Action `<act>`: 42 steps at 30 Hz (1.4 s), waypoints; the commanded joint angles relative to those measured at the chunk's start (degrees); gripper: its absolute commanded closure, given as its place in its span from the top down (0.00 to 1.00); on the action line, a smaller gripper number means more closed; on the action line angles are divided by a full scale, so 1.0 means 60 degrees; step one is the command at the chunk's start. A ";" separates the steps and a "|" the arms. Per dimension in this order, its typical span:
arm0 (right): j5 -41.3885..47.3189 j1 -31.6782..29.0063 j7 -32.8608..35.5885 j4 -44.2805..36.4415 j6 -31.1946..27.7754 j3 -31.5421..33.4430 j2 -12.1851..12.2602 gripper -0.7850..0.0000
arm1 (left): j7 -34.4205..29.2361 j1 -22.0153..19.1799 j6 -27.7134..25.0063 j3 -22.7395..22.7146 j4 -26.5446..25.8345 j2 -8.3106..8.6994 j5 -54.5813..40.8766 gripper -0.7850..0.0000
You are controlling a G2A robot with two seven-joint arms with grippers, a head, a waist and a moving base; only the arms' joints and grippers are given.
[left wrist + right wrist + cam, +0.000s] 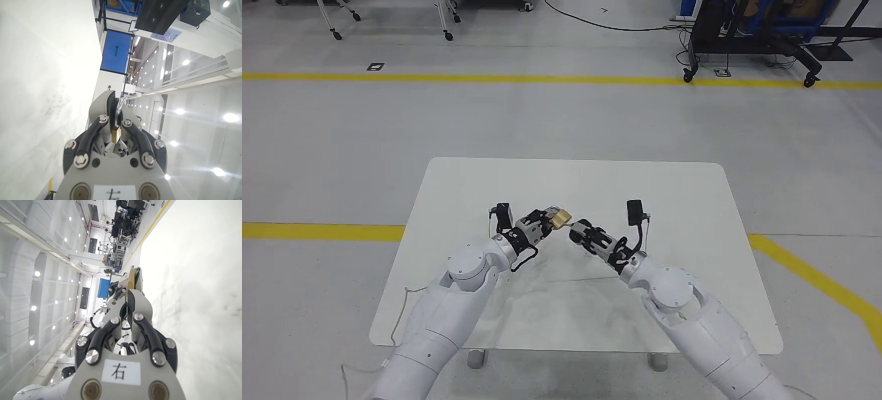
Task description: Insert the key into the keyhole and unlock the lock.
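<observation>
Left gripper (547, 218) fingers pinching brass lock (559, 216) above tabletop (682, 200), frame centre, right gripper (576, 228) fingers pressed together beside lock.

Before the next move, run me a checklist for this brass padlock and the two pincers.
1. Left pincer shut on the square brass padlock: ok.
2. Right pincer shut, tip right at the padlock: ok.
3. Key held in right pincer: ok.
4. Key seated in keyhole: cannot tell.
5. Padlock held clear of the white rectangular table: ok.
</observation>
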 commanded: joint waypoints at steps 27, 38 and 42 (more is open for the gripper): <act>-0.0749 -0.0058 -0.1289 -0.0093 0.0380 -0.0171 -0.0323 0.00 | 0.0162 0.0066 0.0028 -0.0152 0.0005 -0.0089 -0.0130 0.00; -0.0953 -0.0116 -0.1366 -0.0102 0.0363 -0.0248 -0.0433 0.00 | 0.0103 0.0021 0.0100 -0.0107 0.0090 -0.0131 -0.0090 0.00; -0.0976 -0.0142 -0.1360 -0.0118 0.0303 -0.0273 -0.0473 0.00 | 0.0100 0.0022 0.0095 -0.0129 0.0108 -0.0140 -0.0106 0.00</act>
